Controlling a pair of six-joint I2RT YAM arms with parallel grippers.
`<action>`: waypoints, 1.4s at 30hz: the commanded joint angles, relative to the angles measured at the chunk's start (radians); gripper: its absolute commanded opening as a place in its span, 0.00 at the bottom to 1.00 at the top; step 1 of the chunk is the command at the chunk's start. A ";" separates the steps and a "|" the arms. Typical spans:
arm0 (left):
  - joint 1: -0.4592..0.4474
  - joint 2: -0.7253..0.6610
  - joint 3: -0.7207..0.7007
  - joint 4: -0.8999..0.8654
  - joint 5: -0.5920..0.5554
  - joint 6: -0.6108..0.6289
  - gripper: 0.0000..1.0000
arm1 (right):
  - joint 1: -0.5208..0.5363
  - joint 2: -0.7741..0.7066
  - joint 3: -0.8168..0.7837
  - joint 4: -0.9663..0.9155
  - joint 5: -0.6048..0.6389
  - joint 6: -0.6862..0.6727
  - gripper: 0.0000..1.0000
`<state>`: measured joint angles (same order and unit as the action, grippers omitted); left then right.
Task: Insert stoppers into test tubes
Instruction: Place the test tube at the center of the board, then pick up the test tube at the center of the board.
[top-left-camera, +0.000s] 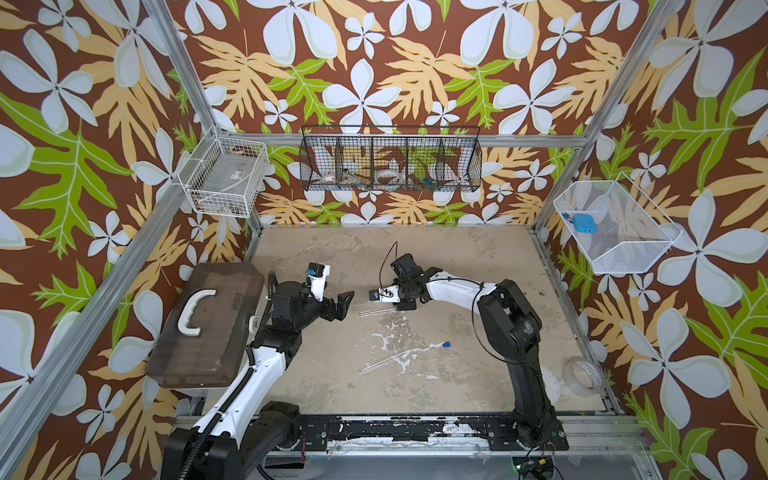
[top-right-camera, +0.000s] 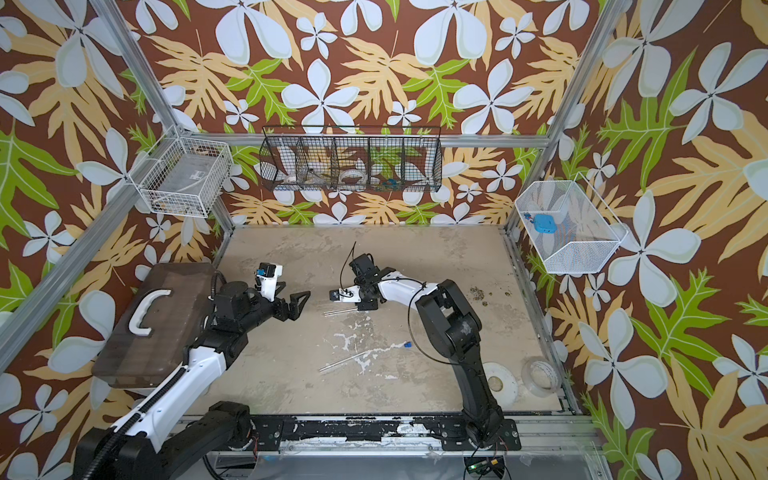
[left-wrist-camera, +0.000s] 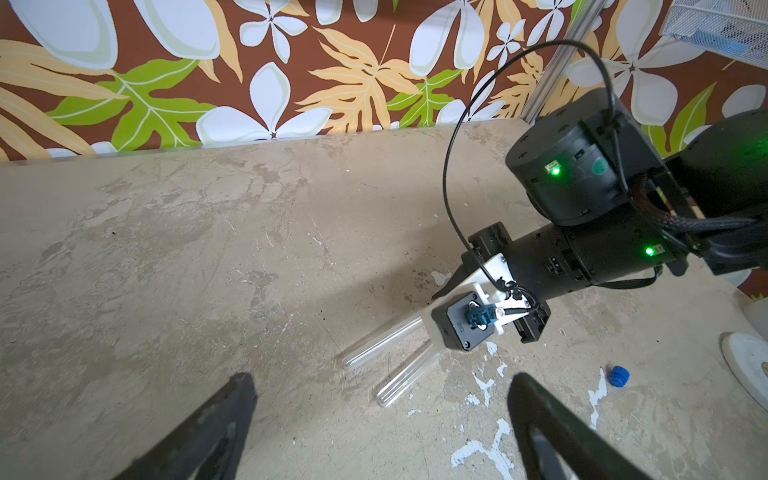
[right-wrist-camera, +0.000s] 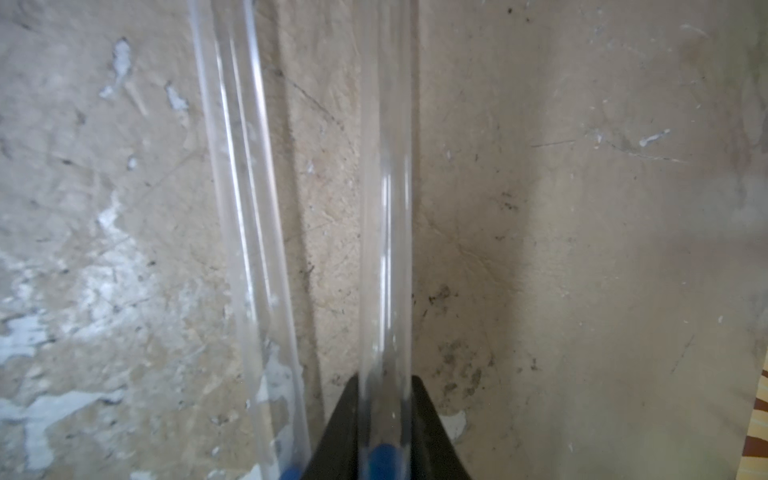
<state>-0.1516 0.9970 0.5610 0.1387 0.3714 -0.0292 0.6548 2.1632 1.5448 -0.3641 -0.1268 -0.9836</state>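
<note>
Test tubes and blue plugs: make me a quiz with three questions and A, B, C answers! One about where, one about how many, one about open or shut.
1. Where is the loose blue stopper?
A) on the brown case
B) on the table
C) on the tape roll

2. How many clear test tubes lie on the table?
A) one
B) five
C) three

3. How is the left gripper?
A) wide open, empty
B) shut on a tube
C) shut on a stopper

Answers:
1. B, it lies on bare tabletop.
2. C, two lie side by side, plus a lone tube.
3. A, its fingers stand far apart with nothing between.
</note>
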 joint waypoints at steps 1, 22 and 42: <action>0.002 -0.003 0.002 0.009 0.002 0.003 0.97 | -0.002 0.002 -0.012 -0.027 -0.002 -0.002 0.28; 0.003 0.003 -0.010 0.021 0.013 0.011 0.99 | 0.022 -0.383 -0.215 0.003 -0.025 0.034 0.41; 0.021 0.006 -0.009 0.021 0.027 0.003 1.00 | 0.237 -0.656 -0.554 -0.050 -0.154 0.124 0.69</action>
<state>-0.1329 1.0023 0.5488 0.1406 0.3904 -0.0261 0.8818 1.4845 0.9833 -0.3965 -0.2623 -0.8902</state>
